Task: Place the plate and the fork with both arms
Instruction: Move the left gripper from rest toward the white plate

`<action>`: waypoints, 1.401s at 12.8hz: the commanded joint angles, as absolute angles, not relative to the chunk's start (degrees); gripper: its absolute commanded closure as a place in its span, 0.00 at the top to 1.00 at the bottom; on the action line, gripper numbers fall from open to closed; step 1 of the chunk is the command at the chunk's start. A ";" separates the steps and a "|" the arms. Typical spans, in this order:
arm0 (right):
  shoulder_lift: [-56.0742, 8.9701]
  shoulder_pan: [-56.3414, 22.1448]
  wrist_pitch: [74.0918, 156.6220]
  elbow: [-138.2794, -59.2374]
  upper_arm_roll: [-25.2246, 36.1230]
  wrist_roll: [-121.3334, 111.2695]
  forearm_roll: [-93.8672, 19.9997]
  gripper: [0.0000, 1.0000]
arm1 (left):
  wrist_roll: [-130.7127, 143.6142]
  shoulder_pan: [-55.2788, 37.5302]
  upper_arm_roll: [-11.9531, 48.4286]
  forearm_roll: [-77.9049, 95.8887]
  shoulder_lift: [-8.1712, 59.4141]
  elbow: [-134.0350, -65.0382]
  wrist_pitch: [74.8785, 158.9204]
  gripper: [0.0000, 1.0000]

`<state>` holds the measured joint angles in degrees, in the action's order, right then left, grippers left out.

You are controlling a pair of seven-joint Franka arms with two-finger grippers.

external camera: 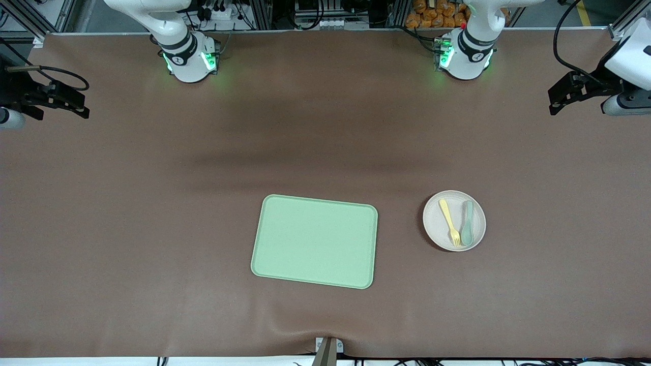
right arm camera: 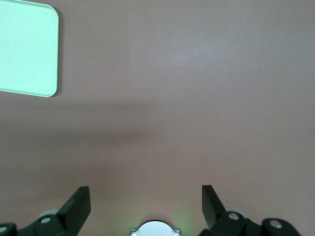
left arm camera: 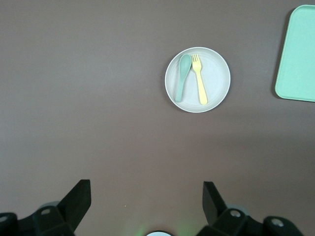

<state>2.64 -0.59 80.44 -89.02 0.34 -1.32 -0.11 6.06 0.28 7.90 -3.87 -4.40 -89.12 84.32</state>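
The rectangular light-green tray (external camera: 315, 241) is lying nearest you, and at its three o'clock the round beige plate (external camera: 438, 227) is carrying the pale-yellow plastic fork (external camera: 449, 221) lengthwise toward you beside a grey-green spoon (external camera: 467, 222), closer to the left gripper (external camera: 559, 99), which, like the right gripper (external camera: 68, 104), is hanging with jaws apart and partly cut off at the table's end.

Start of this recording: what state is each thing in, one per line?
plate: flat on the table, holding both utensils
fork: lying on the plate
spoon: lying on the plate beside the fork
tray: flat on the table, nothing on it
left gripper: open, holding nothing
right gripper: open, holding nothing
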 commanded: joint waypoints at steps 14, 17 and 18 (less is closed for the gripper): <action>0.97 -0.09 79.37 -87.98 -0.26 -0.44 0.00 1.00 | 6.50 -2.90 5.80 -1.68 -5.62 -90.88 83.67 1.00; 0.88 -0.09 79.36 -88.15 -0.26 -0.44 0.00 1.00 | 6.50 -2.99 5.71 -1.58 -6.06 -91.05 83.58 1.00; 0.88 0.00 79.37 -88.42 -0.26 -0.44 0.00 1.00 | 6.50 -2.81 5.80 -1.58 -6.06 -91.14 83.58 1.00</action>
<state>1.14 -0.59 80.15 -89.05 0.34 -1.31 -0.11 6.20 -2.30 6.52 -2.49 -4.45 -90.05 83.95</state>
